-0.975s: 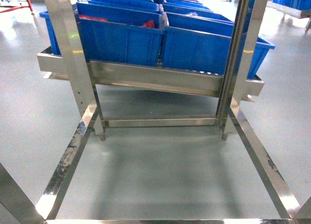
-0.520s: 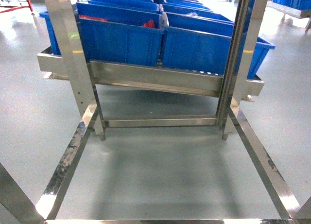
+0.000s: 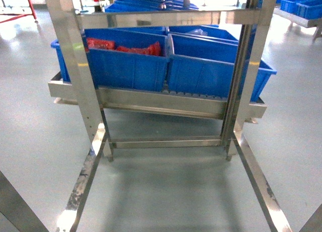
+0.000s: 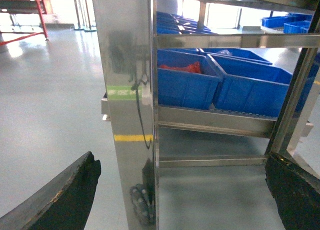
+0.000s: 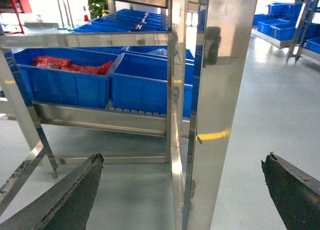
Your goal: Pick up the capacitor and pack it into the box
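Both arms were held low and forward, facing a steel rack (image 3: 161, 103). The left pincer (image 4: 175, 200) stood wide, its dark fingers (image 4: 65, 195) at the frame's bottom corners beside a rack post (image 4: 127, 105). The right pincer (image 5: 180, 200) likewise gaped wide, holding nothing. Blue bins (image 3: 211, 66) sat on the shelf, one with red items (image 3: 121, 47). Neither capacitor nor pink box appeared in any view.

Steel rack (image 3: 75, 66) on grey floor (image 3: 30, 131); its sloped shelf (image 3: 161, 102) carries 2 blue bins side by side, left bin (image 3: 121, 66) w/ red items (image 3: 123, 47), right bin (image 3: 211, 71).
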